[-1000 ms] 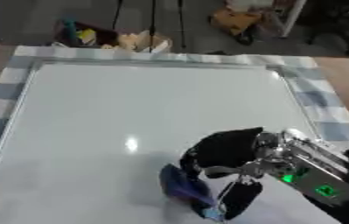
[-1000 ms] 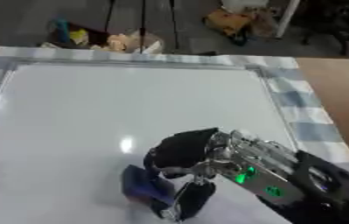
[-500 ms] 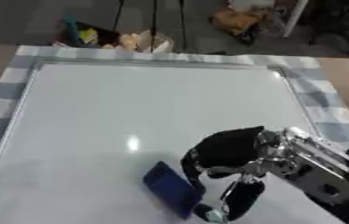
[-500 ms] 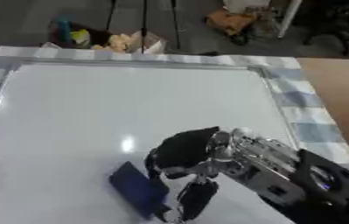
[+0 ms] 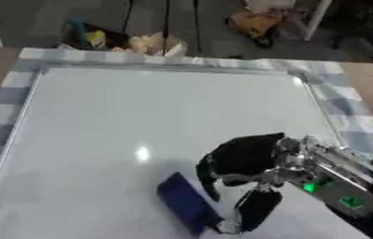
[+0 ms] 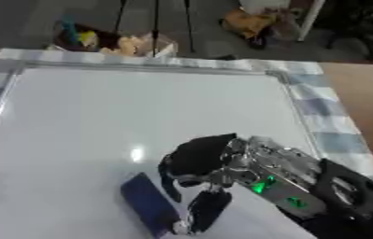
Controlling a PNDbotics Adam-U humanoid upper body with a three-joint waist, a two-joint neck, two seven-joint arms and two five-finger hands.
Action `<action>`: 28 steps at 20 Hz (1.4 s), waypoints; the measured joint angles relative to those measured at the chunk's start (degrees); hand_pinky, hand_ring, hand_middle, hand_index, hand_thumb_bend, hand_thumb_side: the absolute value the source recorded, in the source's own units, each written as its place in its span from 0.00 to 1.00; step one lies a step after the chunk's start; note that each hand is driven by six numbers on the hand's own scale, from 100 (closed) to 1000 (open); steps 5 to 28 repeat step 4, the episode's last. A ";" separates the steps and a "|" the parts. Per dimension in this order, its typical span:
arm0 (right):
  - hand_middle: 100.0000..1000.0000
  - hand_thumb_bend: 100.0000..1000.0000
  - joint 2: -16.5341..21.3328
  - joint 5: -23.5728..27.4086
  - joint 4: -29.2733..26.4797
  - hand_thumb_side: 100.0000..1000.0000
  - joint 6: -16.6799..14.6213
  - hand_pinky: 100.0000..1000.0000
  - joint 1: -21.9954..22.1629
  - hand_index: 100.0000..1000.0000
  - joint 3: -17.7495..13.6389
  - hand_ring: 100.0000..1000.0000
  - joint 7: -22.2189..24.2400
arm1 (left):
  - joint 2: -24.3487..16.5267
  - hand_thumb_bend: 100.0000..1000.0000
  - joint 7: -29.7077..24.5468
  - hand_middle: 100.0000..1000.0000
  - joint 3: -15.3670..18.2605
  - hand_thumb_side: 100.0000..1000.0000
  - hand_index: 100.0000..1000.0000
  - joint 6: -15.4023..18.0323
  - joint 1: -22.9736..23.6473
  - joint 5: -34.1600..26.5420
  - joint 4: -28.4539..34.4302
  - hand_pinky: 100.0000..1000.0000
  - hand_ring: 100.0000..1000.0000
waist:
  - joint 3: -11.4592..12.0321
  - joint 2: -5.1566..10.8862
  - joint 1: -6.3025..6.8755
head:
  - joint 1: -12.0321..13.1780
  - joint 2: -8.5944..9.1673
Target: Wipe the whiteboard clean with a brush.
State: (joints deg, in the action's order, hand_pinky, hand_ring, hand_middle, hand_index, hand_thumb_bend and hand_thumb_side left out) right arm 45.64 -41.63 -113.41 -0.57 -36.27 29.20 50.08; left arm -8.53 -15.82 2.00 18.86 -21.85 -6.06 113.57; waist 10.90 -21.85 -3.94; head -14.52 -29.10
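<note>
A table under a checked cloth (image 5: 349, 122) carries the whiteboard (image 5: 156, 116), which fills most of my view and shows no marks I can make out. My right hand (image 5: 251, 161) is over its near right part, fingers curled down, thumb reaching to the near end of the dark blue brush (image 5: 186, 208), which lies flat on the board just left of my palm. I judge I'm mid-wipe or finishing. Next calls for getting the brush under my fingers.
</note>
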 measured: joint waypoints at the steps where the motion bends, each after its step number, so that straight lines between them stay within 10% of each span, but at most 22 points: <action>1: 0.68 0.06 0.00 -0.32 0.00 0.70 0.08 0.63 0.01 0.54 -0.09 0.73 -0.40 | 0.00 0.00 0.00 0.52 0.00 0.93 0.56 0.00 -0.02 0.00 0.00 0.30 0.69 | -0.04 0.02 -0.05 | 0.01 0.00; 28: 0.68 0.02 0.01 -1.16 0.00 0.71 -0.04 0.63 0.20 0.54 -0.27 0.73 -1.60 | 0.00 0.00 0.00 0.52 0.00 0.92 0.56 -0.01 -0.12 0.00 0.00 0.30 0.68 | -0.31 0.10 -0.08 | 0.07 0.01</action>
